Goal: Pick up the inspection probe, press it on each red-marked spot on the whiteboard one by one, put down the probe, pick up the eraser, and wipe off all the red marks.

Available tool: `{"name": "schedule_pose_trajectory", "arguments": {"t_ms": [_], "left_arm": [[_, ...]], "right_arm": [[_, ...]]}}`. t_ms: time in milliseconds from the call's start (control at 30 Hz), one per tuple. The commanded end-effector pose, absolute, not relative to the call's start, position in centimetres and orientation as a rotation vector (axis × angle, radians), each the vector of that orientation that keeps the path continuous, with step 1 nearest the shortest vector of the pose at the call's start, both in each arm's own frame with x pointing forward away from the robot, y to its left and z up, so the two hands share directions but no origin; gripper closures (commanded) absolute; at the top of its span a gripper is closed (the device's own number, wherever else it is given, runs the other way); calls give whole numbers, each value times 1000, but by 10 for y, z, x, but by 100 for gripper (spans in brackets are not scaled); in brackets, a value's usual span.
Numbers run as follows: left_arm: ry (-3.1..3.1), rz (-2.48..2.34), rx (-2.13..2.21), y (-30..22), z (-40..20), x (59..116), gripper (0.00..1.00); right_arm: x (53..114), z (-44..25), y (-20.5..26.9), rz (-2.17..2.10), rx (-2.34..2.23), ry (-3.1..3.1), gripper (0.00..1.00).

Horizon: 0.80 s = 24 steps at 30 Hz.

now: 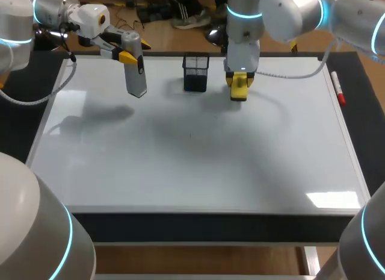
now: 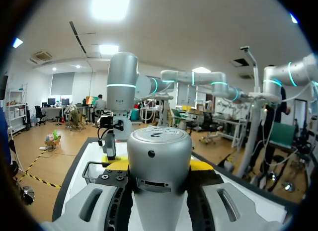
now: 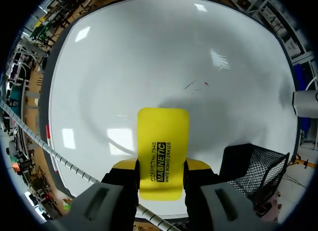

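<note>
1. Yellow eraser (image 3: 163, 136) is clamped in the right gripper (image 3: 162, 166), just right of the black mesh holder (image 1: 196, 72). A wide wipe may knock the holder.
2. The silver inspection probe (image 1: 136, 75) is clamped in the left gripper (image 2: 159, 166), left of the holder. A slip would drop it onto the whiteboard (image 1: 210, 165).
3. The faint red marks (image 3: 198, 85) lie well apart from the holder, so they are easily missed.
</note>
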<state>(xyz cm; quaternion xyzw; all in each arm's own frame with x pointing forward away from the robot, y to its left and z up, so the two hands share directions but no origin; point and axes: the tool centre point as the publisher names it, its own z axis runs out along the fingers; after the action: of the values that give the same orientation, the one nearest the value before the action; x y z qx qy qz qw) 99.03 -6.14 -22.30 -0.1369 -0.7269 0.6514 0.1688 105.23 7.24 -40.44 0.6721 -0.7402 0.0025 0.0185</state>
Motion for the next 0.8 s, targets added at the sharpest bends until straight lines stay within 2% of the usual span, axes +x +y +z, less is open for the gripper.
{"name": "schedule_pose_trajectory", "arguments": {"t_ms": [33,800], "left_arm": [[-2064,1849,-392,-61,-222,992,100],[-2064,1849,-392,-61,-222,992,100]], "right_arm": [[1065,-409,70,-18,2066,-2285,100],[1082,-424,64,18,2112,-2261,100]]}}
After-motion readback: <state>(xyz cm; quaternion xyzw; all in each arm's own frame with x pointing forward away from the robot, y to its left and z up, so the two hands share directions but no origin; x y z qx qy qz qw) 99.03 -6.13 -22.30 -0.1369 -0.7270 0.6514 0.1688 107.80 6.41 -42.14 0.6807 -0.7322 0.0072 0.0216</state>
